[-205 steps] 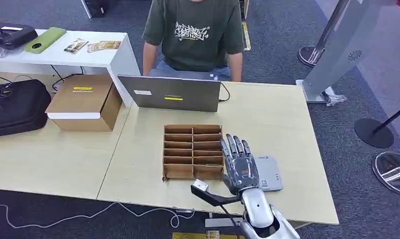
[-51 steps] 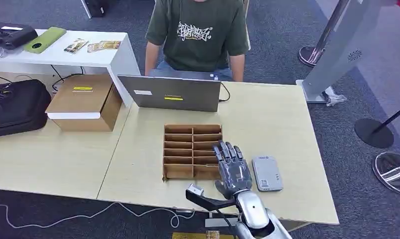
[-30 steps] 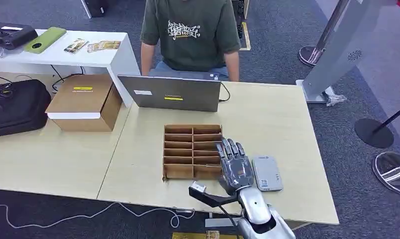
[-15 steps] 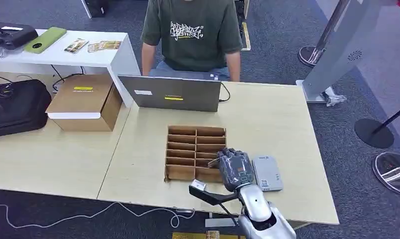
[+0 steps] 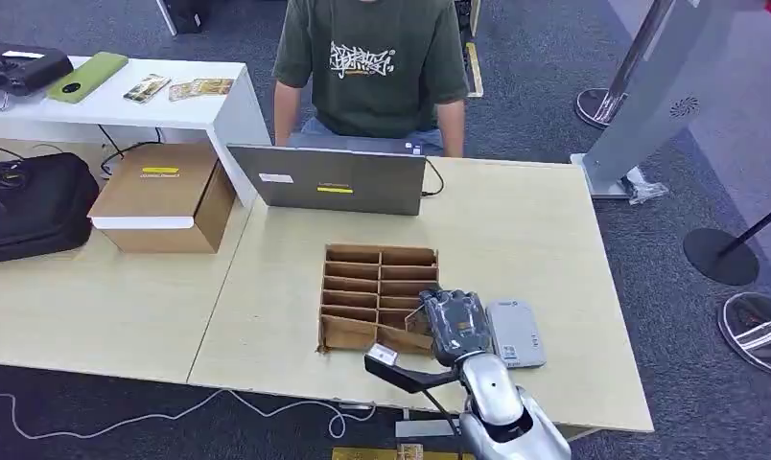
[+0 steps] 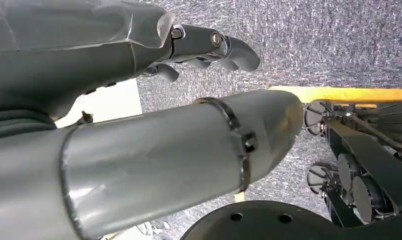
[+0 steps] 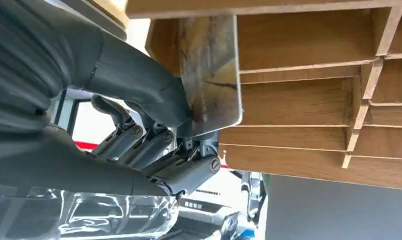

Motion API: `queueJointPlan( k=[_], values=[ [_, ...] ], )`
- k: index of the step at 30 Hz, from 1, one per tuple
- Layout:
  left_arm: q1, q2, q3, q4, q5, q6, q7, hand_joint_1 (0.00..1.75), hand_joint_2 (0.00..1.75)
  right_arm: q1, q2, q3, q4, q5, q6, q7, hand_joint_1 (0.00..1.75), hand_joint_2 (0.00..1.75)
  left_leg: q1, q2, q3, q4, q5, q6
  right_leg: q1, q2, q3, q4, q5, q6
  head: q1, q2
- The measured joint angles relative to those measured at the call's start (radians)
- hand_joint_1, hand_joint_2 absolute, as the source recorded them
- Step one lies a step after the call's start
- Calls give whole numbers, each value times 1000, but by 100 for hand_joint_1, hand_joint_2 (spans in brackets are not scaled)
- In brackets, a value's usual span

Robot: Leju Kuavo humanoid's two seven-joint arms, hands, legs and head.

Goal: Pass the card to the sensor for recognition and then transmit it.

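My right hand is curled over the near right corner of the brown cardboard slot box on the table. In the right wrist view the thumb and fingers pinch a worn, glossy card that stands against the box's compartments. The grey flat sensor lies on the table just right of that hand. My left hand hangs over the carpet, holding nothing, its fingers loosely apart.
A person in a green shirt sits at the far side behind a laptop. A cardboard carton and a black bag lie to the left. A white side table carries small items.
My right hand went from flat with fingers stretched out to curled around the card at the box's near right corner. The box slid slightly right and its near edge lifted askew.
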Motion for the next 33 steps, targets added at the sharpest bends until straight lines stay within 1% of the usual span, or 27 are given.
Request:
queueJointPlan(
  k=[6, 10, 17, 33],
  values=[
    [0, -1, 0, 0, 0, 1, 0, 0, 0, 0, 0, 0, -3, 4, 6, -2, 175, 175, 0, 0, 0, 0, 0, 0, 0, 0, 0, 0, 0, 0, 0, 0],
    [0, -2, 0, 0, 1, 1, 0, 0, 0, 0, 0, -2, -13, 4, -7, 8, 175, 175, 0, 0, 0, 0, 0, 0, 0, 0, 0, 0, 0, 0, 0, 0],
    [0, -5, 0, 0, 2, 3, 0, 0, 0, 15, 2, -34, -81, -2, -29, 23, 175, 175, 0, 0, 0, 0, 0, 0, 0, 0, 0, 0, 0, 0, 0, 0],
    [-2, -13, 0, 0, -2, 13, 0, 0, 0, 70, 48, -102, -181, -49, -56, 25, 175, 175, 0, 0, 0, 0, 0, 0, 0, 0, 0, 0, 0, 0, 0, 0]
  ],
)
